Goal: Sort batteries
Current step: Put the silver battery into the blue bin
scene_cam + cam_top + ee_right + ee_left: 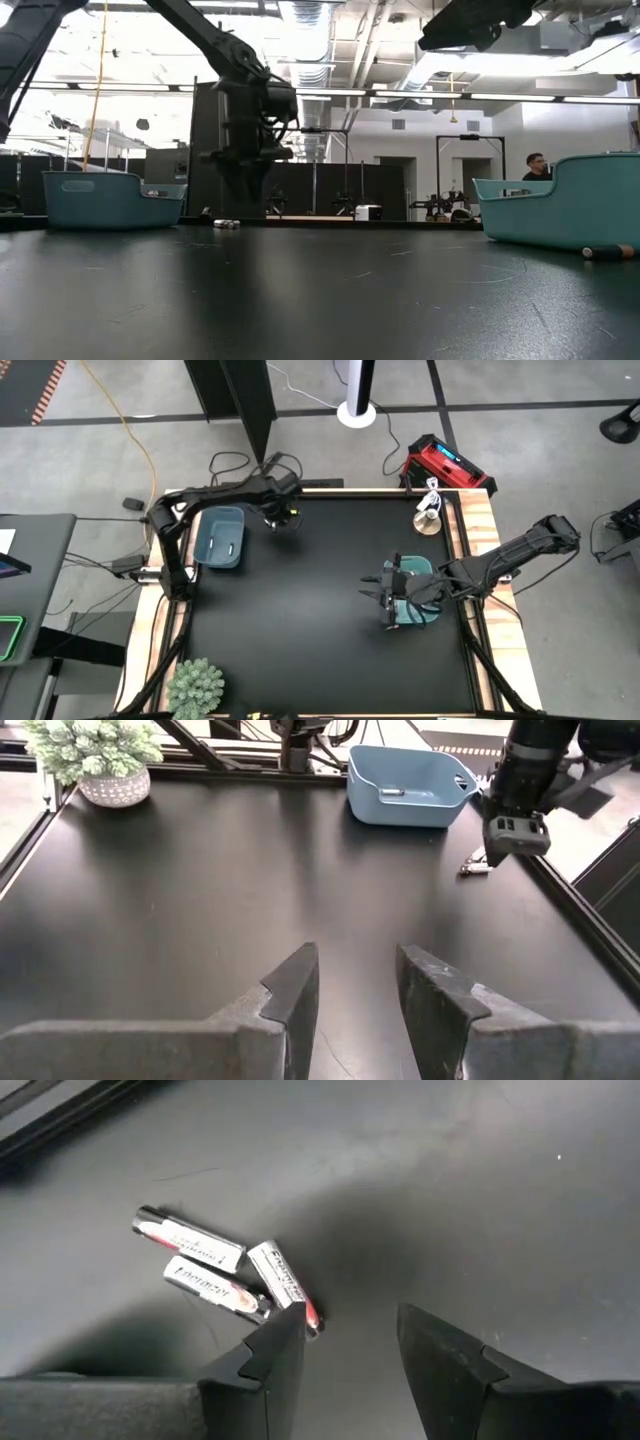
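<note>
The left gripper (350,1340) hovers, jaws parted and empty, over three batteries (225,1270) on the bench (320,560) beside the left bin (220,538). Pickup appears to be the step in hand; the next move calls for centring on one cell. The right gripper (355,985) waits by the right bin (418,605), jaws apart and empty.

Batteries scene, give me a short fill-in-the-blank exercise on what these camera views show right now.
1. In the left wrist view, ____ batteries lie together on the black table.
2. The left hand hovers over them with its fingers ____.
3. The right hand is above the teal bin on the table's ____ side.
4. The other teal bin holds two ____.

Missing words: three; open; right; batteries
</note>
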